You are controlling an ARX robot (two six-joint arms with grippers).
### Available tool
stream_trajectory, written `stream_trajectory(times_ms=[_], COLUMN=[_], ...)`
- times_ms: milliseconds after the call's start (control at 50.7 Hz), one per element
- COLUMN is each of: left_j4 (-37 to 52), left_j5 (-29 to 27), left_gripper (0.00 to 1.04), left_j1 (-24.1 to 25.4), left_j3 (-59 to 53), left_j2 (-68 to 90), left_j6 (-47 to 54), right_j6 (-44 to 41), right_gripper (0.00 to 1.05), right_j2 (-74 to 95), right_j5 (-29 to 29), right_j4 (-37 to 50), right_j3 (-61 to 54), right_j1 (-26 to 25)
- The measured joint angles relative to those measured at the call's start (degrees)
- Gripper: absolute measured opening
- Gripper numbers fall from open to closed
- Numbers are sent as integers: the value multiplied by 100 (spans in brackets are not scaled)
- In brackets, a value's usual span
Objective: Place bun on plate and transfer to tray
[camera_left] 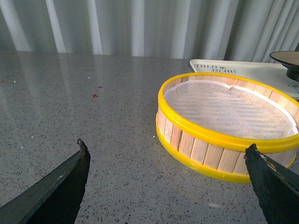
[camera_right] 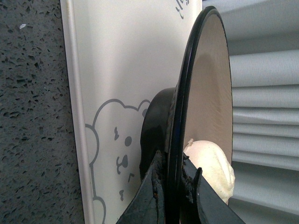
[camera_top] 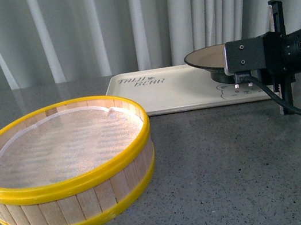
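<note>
My right gripper (camera_top: 237, 78) is shut on the black rim of the plate (camera_top: 206, 57) and holds it over the right part of the cream tray (camera_top: 165, 95). In the right wrist view the jaws clamp the plate's rim (camera_right: 176, 140), one finger under and one inside. The creamy-white bun (camera_right: 212, 169) sits in the plate, close to the inner finger. The tray's bear face (camera_right: 117, 156) lies below the plate. The bun is hidden in the front view. My left gripper (camera_left: 166, 156) is open and empty over the grey table, next to the steamer basket.
A round wooden steamer basket (camera_top: 67, 168) with yellow rims stands on the grey speckled table at the front left, empty with a white liner; it also shows in the left wrist view (camera_left: 229, 126). A grey curtain hangs behind the table.
</note>
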Motion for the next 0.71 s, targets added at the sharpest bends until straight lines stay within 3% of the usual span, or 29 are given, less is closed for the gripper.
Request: stream_trajectory(times_ms=[710], left_j4=[0], left_j5=[0], left_gripper=[98], left_j1=[0], left_j3=[0], left_j2=[-2], left_j6=[0], right_j6=[111], right_gripper=[3], right_j2=[459], right_j5=[-166], right_j4=[-151], right_j3=[455], right_j1=[175])
